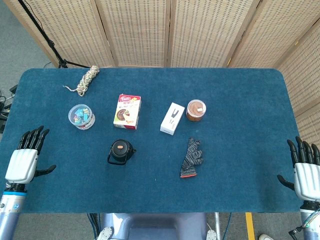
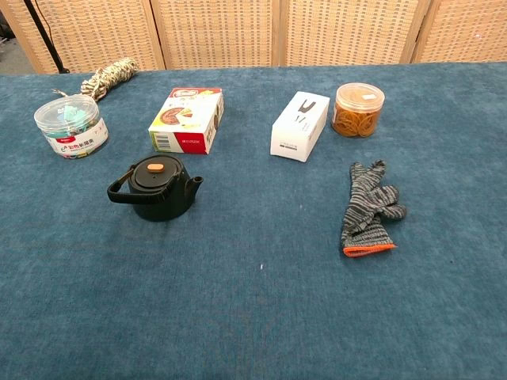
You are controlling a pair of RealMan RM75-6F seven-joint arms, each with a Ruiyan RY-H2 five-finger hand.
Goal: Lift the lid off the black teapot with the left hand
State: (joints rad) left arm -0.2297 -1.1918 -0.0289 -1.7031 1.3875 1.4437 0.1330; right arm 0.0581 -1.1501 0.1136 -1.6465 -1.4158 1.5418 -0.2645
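The black teapot stands left of the table's middle, its lid seated on top with an orange knob. My left hand hovers above the table's left front edge, well left of the teapot, fingers apart and holding nothing. Over at the right front edge my right hand is likewise spread and holds nothing. The chest view shows neither hand.
Behind the teapot lie a colourful box, a clear tub and a rope bundle. A white box, a jar of rubber bands and a striped glove sit right of centre. Wicker screens stand behind.
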